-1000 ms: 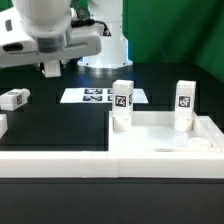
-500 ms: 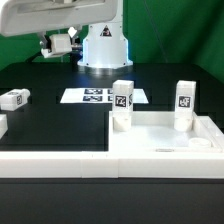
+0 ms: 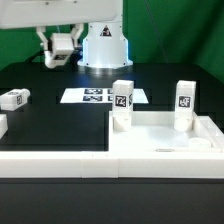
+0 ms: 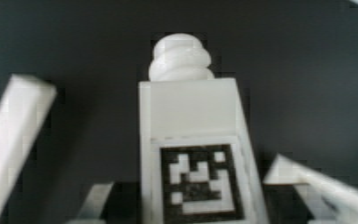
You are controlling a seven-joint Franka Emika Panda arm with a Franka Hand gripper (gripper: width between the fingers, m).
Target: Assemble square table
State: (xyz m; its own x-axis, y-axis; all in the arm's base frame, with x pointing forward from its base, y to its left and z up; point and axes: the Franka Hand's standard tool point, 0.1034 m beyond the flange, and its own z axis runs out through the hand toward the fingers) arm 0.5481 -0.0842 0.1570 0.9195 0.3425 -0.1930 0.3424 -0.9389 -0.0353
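In the exterior view's upper left the gripper (image 3: 60, 46) clamps a leg (image 4: 194, 110) by its flat sides, probably light, stiff, slippery plastic, with the square table top (image 3: 160, 150) lower right

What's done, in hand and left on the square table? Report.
Done: one leg and a second leg stand upright on the tabletop. In hand: the gripper holds a third leg. Left: fitting it and the loose leg lying at the exterior view's left.
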